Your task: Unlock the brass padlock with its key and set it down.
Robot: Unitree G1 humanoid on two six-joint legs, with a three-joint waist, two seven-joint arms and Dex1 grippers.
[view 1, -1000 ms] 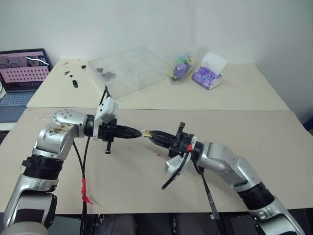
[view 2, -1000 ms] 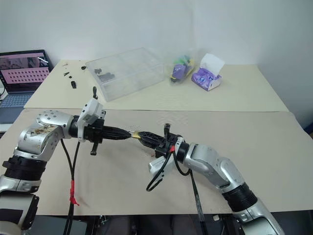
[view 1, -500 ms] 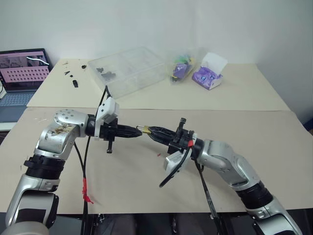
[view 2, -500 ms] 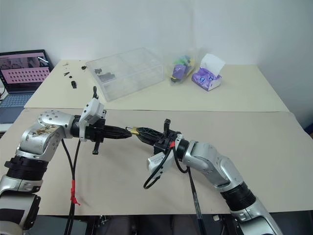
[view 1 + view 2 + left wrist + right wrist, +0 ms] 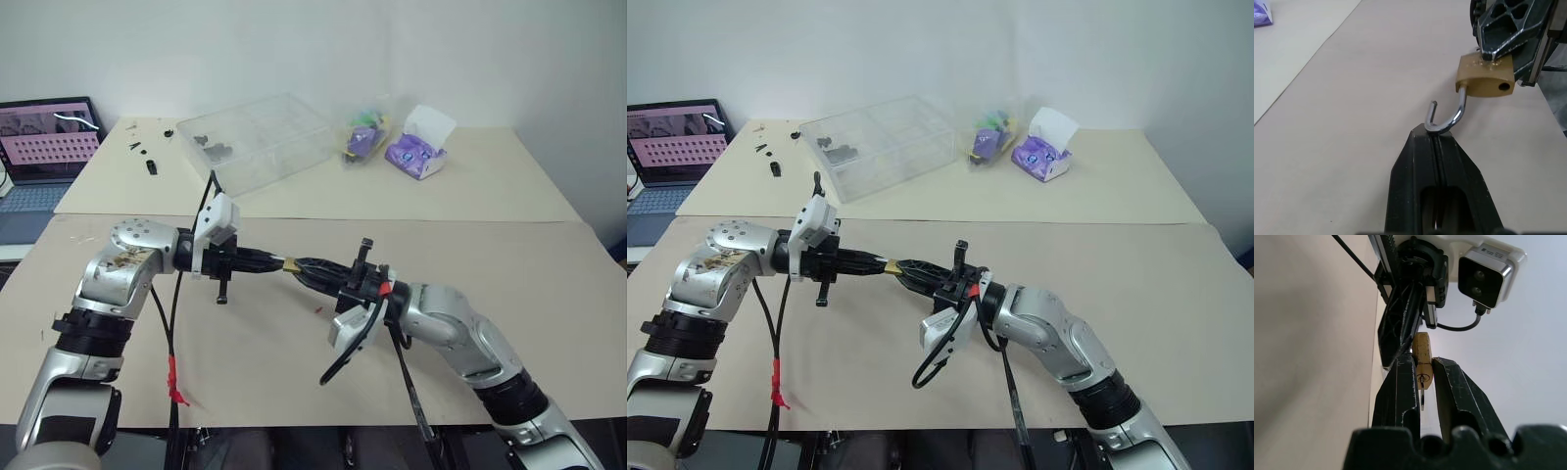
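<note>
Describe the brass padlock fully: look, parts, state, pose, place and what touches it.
The brass padlock is a small yellow-gold block with a thin silver shackle that is sprung open, its free end bare beside an empty hole in the body. It hangs in the air above the table, between the two arms. The left gripper, shut, only touches the shackle's bend; the right gripper clamps the body. The key sits in the keyway.

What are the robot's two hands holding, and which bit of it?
Only the right gripper holds the brass padlock. The left gripper only touches the bend of its open silver shackle. The right gripper clamps the gold body, with the key sticking out of the keyhole.
</note>
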